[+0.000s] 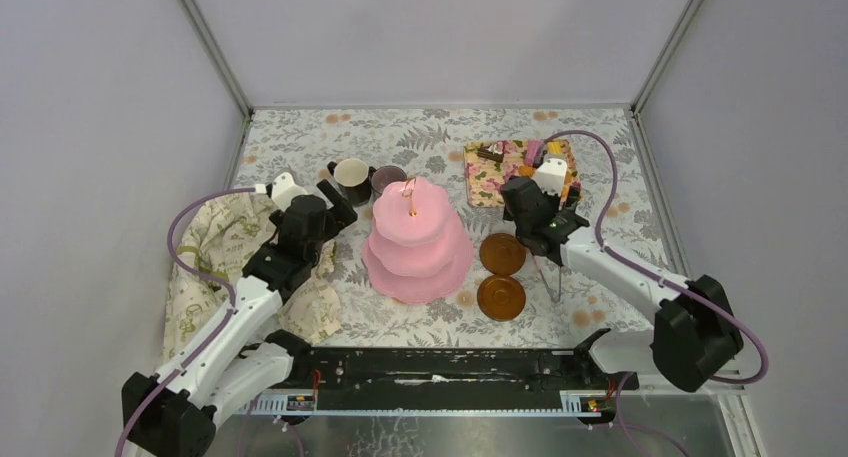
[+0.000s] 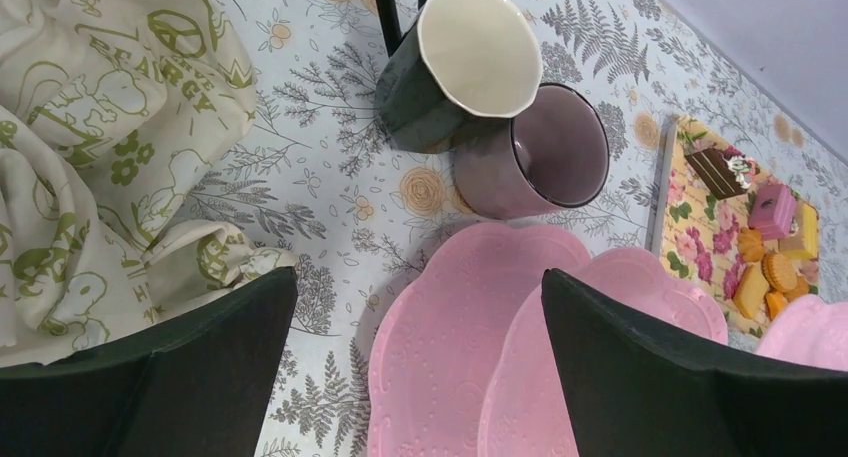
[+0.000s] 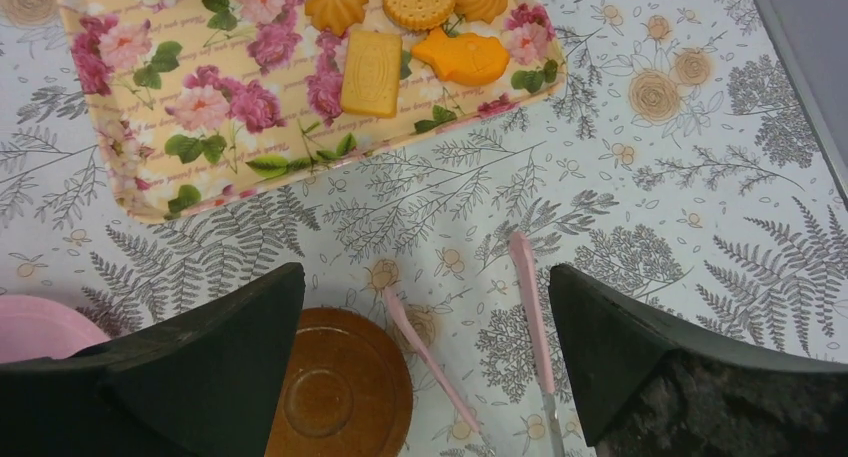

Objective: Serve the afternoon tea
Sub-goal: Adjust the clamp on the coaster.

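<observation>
My left hand (image 1: 337, 205) hangs released, fingers wide, just beside the pink three-tier cake stand (image 1: 415, 247). The stand sits mid-table (image 1: 420, 132), with scalloped tiers and a gold loop handle (image 1: 409, 189) on top. Behind it, two dark mugs (image 1: 352, 177) sit side by side, one cream inside. My right hand (image 1: 522, 205) is spread too, grasping nothing, between the two round brown saucers (image 1: 502, 254) and the floral tray (image 3: 200, 107) of orange, pink and dark sweets (image 3: 420, 2).
</observation>
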`<move>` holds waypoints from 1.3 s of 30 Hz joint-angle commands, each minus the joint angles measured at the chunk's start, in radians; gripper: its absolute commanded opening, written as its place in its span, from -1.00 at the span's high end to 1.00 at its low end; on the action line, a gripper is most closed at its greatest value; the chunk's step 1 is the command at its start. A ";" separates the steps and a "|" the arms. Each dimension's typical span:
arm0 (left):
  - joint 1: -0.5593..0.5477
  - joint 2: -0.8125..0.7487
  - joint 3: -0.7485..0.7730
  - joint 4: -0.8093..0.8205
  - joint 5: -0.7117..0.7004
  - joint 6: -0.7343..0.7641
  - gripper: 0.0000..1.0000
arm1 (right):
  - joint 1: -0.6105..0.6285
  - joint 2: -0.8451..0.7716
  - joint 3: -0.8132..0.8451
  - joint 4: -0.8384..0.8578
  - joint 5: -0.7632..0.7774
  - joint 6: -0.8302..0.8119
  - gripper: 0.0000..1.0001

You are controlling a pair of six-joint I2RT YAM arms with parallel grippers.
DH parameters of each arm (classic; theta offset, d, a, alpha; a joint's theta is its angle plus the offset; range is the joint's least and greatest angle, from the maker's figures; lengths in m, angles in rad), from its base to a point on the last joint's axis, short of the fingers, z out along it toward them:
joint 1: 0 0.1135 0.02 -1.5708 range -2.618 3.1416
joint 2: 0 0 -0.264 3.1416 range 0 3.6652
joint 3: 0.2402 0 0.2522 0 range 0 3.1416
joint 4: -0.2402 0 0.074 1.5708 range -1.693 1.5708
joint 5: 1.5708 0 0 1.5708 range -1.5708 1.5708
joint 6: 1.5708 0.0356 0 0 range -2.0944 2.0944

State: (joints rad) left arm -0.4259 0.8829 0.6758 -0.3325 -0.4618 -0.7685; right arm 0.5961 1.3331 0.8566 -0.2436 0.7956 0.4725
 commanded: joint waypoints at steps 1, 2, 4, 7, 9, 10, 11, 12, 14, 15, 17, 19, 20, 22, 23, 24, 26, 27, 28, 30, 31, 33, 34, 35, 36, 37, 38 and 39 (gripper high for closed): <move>-0.008 -0.029 -0.009 -0.013 0.029 -0.002 -1.00 | 0.010 -0.116 -0.013 -0.067 -0.007 0.060 -0.98; -0.008 -0.031 -0.007 -0.015 0.035 0.000 -1.00 | 0.011 -0.137 -0.028 -0.072 -0.025 0.067 -0.99; -0.010 -0.033 -0.002 -0.021 0.047 0.003 -1.00 | 0.010 -0.168 -0.052 -0.076 -0.052 0.082 -0.97; -0.010 -0.042 0.002 -0.028 0.068 0.011 -1.00 | 0.010 -0.192 -0.072 -0.096 -0.097 0.110 -0.84; -0.010 -0.052 0.001 -0.030 0.077 0.015 -1.00 | 0.010 -0.186 -0.080 -0.109 -0.126 0.126 -0.82; -0.010 -0.059 0.001 -0.032 0.082 0.016 -1.00 | 0.011 -0.178 -0.081 -0.124 -0.135 0.139 -0.82; -0.010 -0.063 -0.001 -0.033 0.087 0.017 -1.00 | 0.011 -0.167 -0.081 -0.138 -0.144 0.149 -0.81; -0.010 -0.068 -0.002 -0.033 0.091 0.018 -1.00 | 0.010 -0.161 -0.083 -0.145 -0.153 0.155 -0.80; -0.010 -0.074 -0.006 -0.031 0.097 0.020 -1.00 | 0.011 -0.154 -0.091 -0.153 -0.172 0.163 -0.78; -0.011 -0.075 -0.007 -0.032 0.100 0.021 -1.00 | 0.010 -0.154 -0.094 -0.157 -0.180 0.167 -0.76; -0.011 -0.077 -0.012 -0.033 0.108 0.024 -1.00 | 0.010 -0.155 -0.103 -0.160 -0.197 0.178 -0.72; -0.011 -0.083 -0.019 -0.033 0.114 0.022 -1.00 | 0.010 -0.154 -0.119 -0.151 -0.217 0.182 -0.68; -0.012 -0.088 -0.024 -0.033 0.120 0.020 -1.00 | 0.010 -0.150 -0.129 -0.147 -0.224 0.185 -0.65; -0.011 -0.098 -0.035 -0.033 0.125 0.015 -1.00 | 0.010 -0.131 -0.134 -0.149 -0.239 0.192 -0.62; -0.011 -0.101 -0.039 -0.031 0.127 0.012 -1.00 | 0.010 -0.118 -0.134 -0.155 -0.246 0.196 -0.62; -0.011 -0.103 -0.042 -0.031 0.129 0.010 -1.00 | 0.010 -0.104 -0.132 -0.160 -0.249 0.200 -0.62; -0.011 -0.104 -0.045 -0.031 0.137 0.008 -1.00 | 0.010 -0.079 -0.130 -0.166 -0.252 0.210 -0.62; -0.011 -0.103 -0.046 -0.031 0.141 0.008 -1.00 | 0.011 -0.069 -0.132 -0.165 -0.251 0.213 -0.61; -0.011 -0.106 -0.045 -0.031 0.146 0.006 -0.99 | 0.010 -0.061 -0.134 -0.160 -0.248 0.215 -0.61; -0.011 -0.110 -0.047 -0.031 0.151 0.003 -0.99 | 0.011 -0.050 -0.137 -0.151 -0.246 0.217 -0.59; -0.011 -0.114 -0.047 -0.031 0.153 0.002 -0.98 | 0.009 -0.045 -0.136 -0.149 -0.243 0.217 -0.59; -0.011 -0.123 -0.047 -0.032 0.158 0.002 -0.98 | 0.008 -0.034 -0.134 -0.152 -0.231 0.220 -0.55; -0.011 -0.125 -0.047 -0.033 0.161 0.001 -0.97 | 0.008 -0.031 -0.135 -0.153 -0.226 0.221 -0.53; -0.011 -0.129 -0.046 -0.035 0.161 0.001 -0.97 | 0.007 -0.029 -0.136 -0.154 -0.224 0.223 -0.51; -0.011 -0.133 -0.045 -0.038 0.162 0.001 -0.97 | 0.004 -0.028 -0.139 -0.153 -0.227 0.223 -0.49; -0.011 -0.135 -0.043 -0.041 0.160 0.001 -0.96 | -0.001 -0.027 -0.143 -0.152 -0.229 0.224 -0.48; -0.012 -0.137 -0.041 -0.043 0.160 0.002 -0.96 | -0.005 -0.028 -0.149 -0.149 -0.232 0.225 -0.47; -0.011 -0.137 -0.040 -0.043 0.160 0.002 -0.95 | -0.014 -0.027 -0.156 -0.146 -0.235 0.225 -0.46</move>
State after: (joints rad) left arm -0.4313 0.7620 0.6369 -0.3645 -0.3168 -0.7685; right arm 0.5983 1.3006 0.7200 -0.3912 0.5556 0.6750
